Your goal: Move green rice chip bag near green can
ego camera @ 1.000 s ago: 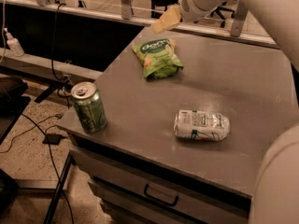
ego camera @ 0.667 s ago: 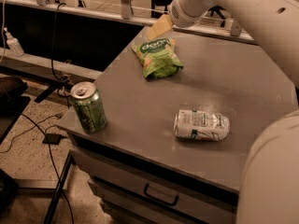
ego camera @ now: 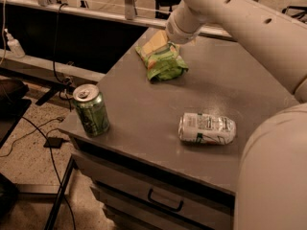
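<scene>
The gripper (ego camera: 157, 42) is sitting low over the far end of the green rice chip bag (ego camera: 164, 63) near the table's (ego camera: 144, 97) back edge. The arm's (ego camera: 230, 13) wrist is covering most of it, but it is spread open, not closed on the bag. The bag is lying crumpled, well apart from the green can (ego camera: 91, 110), which is standing upright at the near-left corner. A silver-white can (ego camera: 207, 128) is lying on its side to the right.

We are in what looks like a lab or workshop. A grey cabinet (ego camera: 144, 123) has a handled drawer (ego camera: 139, 188), loose cables (ego camera: 56, 47) trail to a speckled floor (ego camera: 33, 176), and a bottle (ego camera: 13, 46) stands on a ledge. Our gripper (ego camera: 157, 42) sits at the green rice chip bag (ego camera: 165, 63).
</scene>
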Tool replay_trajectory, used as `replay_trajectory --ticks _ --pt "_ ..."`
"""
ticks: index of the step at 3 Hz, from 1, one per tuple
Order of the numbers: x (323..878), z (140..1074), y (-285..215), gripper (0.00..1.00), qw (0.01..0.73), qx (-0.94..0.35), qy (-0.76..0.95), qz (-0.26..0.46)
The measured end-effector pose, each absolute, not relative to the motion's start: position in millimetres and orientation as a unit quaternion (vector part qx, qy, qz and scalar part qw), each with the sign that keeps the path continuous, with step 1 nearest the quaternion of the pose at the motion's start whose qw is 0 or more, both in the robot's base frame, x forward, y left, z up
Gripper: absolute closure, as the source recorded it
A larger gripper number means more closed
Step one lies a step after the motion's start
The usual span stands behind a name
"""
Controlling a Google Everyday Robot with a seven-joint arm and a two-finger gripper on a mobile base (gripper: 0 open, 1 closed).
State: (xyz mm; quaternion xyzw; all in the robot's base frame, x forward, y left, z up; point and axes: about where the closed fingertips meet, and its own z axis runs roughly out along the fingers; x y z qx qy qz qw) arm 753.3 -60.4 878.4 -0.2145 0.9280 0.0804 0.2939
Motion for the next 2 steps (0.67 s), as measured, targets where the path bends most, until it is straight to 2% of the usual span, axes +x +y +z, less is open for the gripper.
replay_trajectory --ticks 1,2 --pt "747 860 -53 0.0 0.271 -0.213 0.935 0.077" --pt "742 843 -48 0.17 0.253 -0.224 0.939 0.068"
